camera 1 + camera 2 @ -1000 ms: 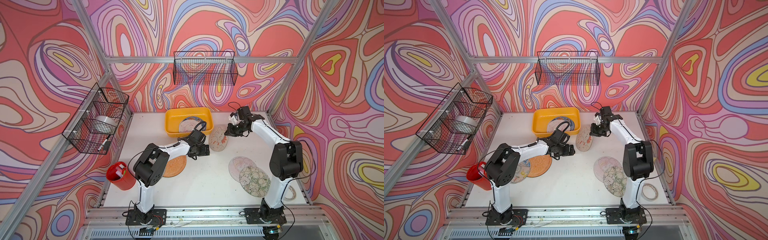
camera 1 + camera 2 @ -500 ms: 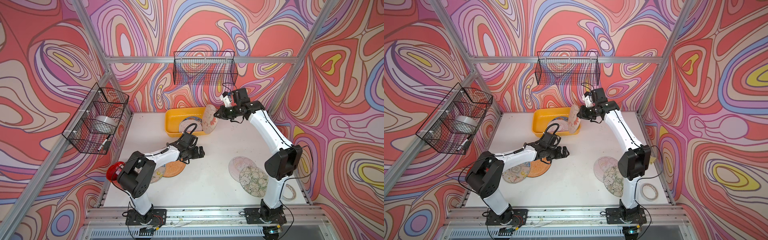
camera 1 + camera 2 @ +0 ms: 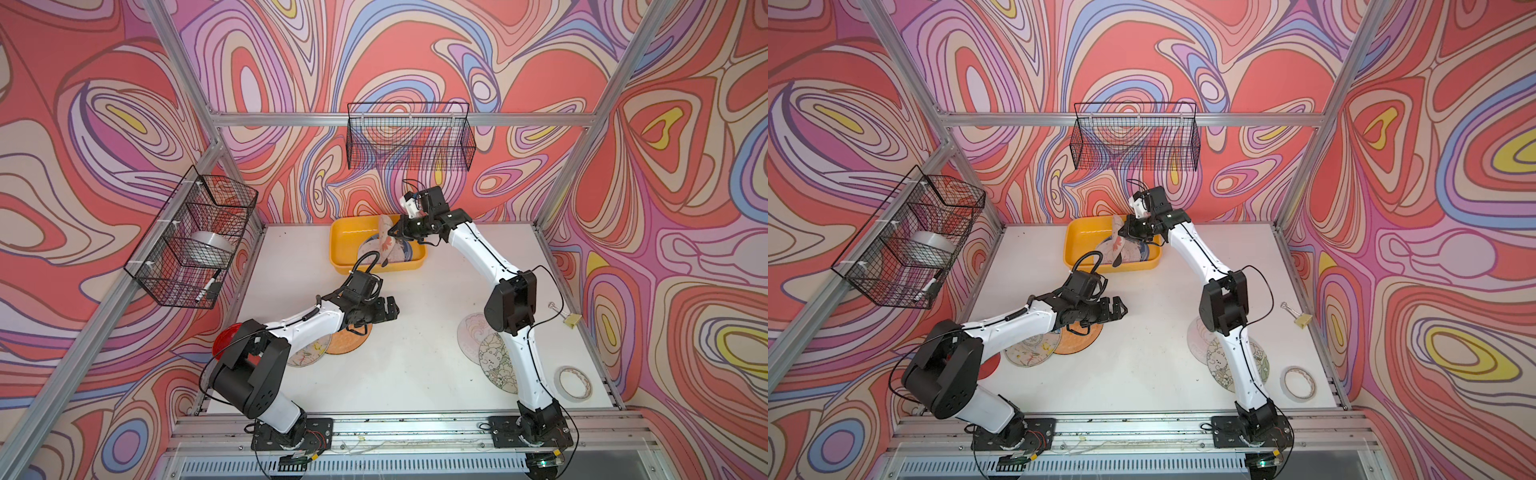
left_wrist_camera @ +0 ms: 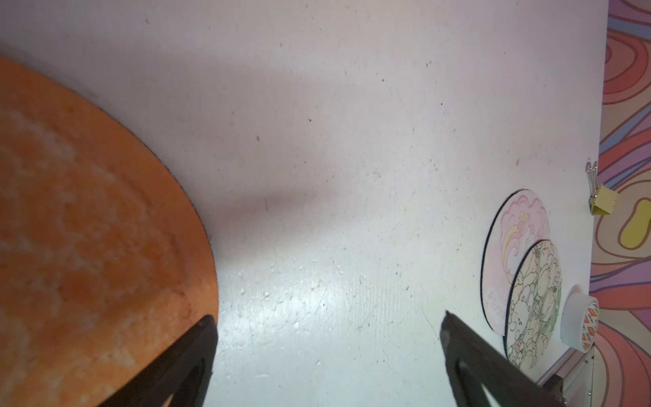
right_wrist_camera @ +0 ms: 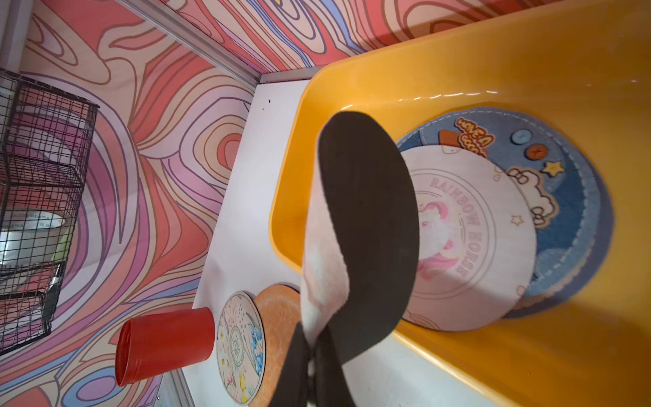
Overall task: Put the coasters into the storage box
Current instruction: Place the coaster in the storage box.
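The yellow storage box [image 3: 345, 245] stands at the back of the table, with a blue coaster [image 5: 563, 197] and a cream horse-print coaster [image 5: 468, 239] lying inside. My right gripper [image 3: 395, 230] is shut on the rim of a pink coaster with a black underside [image 5: 366, 218]. That coaster hangs bent on edge over the box. My left gripper [image 4: 326, 324] is open and holds nothing. It hovers low over bare table beside the orange coaster [image 4: 88, 246]. A floral coaster [image 3: 309, 353] overlaps the orange one. A pink coaster [image 3: 471, 332] and a green-outlined coaster [image 3: 496, 365] lie at the right.
A red pot [image 3: 224, 338] stands at the left table edge, partly behind my left arm. A tape ring [image 3: 573, 382] and a binder clip [image 3: 571, 319] lie near the right edge. Black wire baskets hang on the back wall [image 3: 409, 141] and the left wall [image 3: 191, 237].
My right arm lifted the pink coaster off the table and carried it back over the box. My left gripper drew away from the box toward the orange coaster and opened wider.
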Robot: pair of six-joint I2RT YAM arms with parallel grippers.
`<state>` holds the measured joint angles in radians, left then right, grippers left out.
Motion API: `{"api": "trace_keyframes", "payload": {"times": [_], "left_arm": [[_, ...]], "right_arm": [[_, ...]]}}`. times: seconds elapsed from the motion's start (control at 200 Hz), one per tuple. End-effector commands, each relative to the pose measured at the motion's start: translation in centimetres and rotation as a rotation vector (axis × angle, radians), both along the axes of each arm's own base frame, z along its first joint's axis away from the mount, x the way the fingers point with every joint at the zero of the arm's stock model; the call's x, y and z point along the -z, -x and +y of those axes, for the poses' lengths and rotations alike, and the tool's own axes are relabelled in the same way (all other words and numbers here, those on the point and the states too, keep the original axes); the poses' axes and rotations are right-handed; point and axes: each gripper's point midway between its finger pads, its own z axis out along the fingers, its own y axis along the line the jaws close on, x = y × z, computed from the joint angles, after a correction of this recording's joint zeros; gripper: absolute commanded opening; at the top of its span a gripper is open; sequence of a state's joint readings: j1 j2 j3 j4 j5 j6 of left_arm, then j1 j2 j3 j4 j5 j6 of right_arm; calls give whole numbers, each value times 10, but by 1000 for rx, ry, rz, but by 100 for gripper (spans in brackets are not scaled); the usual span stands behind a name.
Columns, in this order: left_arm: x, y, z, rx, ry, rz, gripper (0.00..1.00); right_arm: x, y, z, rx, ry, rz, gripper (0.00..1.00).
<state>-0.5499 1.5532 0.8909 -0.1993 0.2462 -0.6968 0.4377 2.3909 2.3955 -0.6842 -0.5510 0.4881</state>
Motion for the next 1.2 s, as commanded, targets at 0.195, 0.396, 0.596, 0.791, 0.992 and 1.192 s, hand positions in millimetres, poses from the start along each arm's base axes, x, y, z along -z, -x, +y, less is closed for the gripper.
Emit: {"api": "trace_keyframes", "payload": {"times": [0.195, 0.396, 0.596, 0.791, 0.992, 1.192], "left_arm": [[-3, 2, 6, -16, -2, -2, 100], [-4, 1, 6, -16, -7, -4, 100], [-6, 1, 7, -18, -15, -9, 100], [-5, 1, 7, -17, -19, -6, 100], [-5, 0, 7, -19, -18, -6, 100], [-4, -2, 4, -14, -13, -1, 100]], "right_arm": [[-16, -27, 34, -46, -170, -134, 0], [32, -45, 16, 18, -136, -40, 0], [83, -57, -28, 150, 0, 53, 0], [105, -57, -54, 174, 115, 92, 22], [83, -47, -70, 187, 195, 46, 66], [59, -28, -89, 190, 244, 30, 72]]}}
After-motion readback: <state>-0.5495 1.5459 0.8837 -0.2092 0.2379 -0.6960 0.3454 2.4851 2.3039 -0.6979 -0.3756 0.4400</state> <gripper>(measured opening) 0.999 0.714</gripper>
